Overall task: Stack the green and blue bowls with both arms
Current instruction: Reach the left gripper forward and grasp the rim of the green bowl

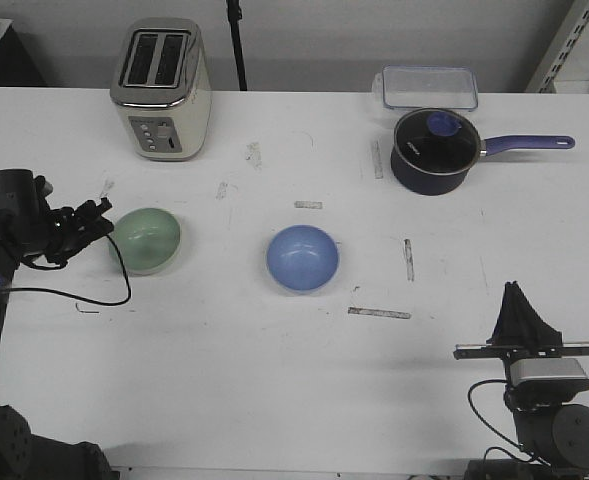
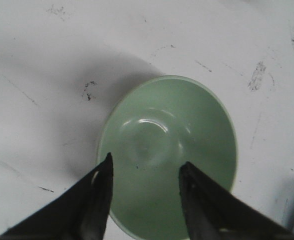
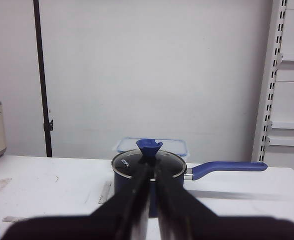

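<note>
**Ana:** Nearest the front camera sits the right tool [image 1: 519, 300], parked low at the worktop's [image 1: 274, 400] near right corner, well apart from both bowls. Its fingers look pressed together into one dark wedge.

**Ben:** And the bowls?

**Ana:** Unstacked. The green bowl [image 1: 147, 240] rests left of centre, the blue bowl [image 1: 303, 258] near the middle, a clear gap of worktop between them. Both sit upright. The left tool [image 1: 99, 218] reaches in from the left edge, its tips well above the green bowl's rim. A toaster [image 1: 161, 88] stands at the back left; a navy saucepan [image 1: 432, 150] and a clear lidded box [image 1: 427, 87] stand at the back right, out of the way.

**Ben:** Left wrist view?

**Ana:** It looks straight down into the green bowl [image 2: 169, 155]. The left tool [image 2: 146, 172] is parted, with nothing gripped; its two dark fingers [image 2: 99, 200] hang over the bowl's near rim and hollow. They do not touch the rim.

**Ben:** Right wrist view?

**Ana:** The right tool [image 3: 149, 195] points level across the worktop at the saucepan [image 3: 149, 172], fingers nearly touching each other, only a sliver between them, holding nothing. A scrap of blue shows at the lower corner.

**Ben:** So, progress?

**Ana:** Early, I judge. Nothing is lifted; one bowl must yet be grasped, carried and nested in the other.
</note>
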Tool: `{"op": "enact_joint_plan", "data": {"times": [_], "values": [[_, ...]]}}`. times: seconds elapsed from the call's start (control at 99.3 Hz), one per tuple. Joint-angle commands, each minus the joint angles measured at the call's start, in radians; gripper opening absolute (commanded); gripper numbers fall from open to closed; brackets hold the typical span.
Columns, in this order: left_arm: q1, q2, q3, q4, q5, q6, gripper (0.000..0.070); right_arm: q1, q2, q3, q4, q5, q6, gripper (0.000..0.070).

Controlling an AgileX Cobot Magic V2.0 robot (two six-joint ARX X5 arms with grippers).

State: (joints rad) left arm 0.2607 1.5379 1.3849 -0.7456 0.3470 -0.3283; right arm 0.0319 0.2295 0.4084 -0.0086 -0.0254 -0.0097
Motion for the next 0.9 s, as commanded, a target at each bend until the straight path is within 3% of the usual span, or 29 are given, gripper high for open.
{"op": "enact_joint_plan", "data": {"times": [0.0,0.161,0.886], "values": [[0.008,0.036,0.019,-0.014,-0.017,0.011,0.039,0.001,-0.001,-0.002,0.016,0.0,0.013,0.001],[0.008,0.068,0.018,-0.025,-0.066,0.055,0.0411,0.001,-0.001,-0.002,0.016,0.0,0.013,0.001],[-0.051,0.224,0.018,-0.039,-0.066,0.081,0.0408,0.001,-0.001,-0.002,0.016,0.0,0.013,0.001]]}}
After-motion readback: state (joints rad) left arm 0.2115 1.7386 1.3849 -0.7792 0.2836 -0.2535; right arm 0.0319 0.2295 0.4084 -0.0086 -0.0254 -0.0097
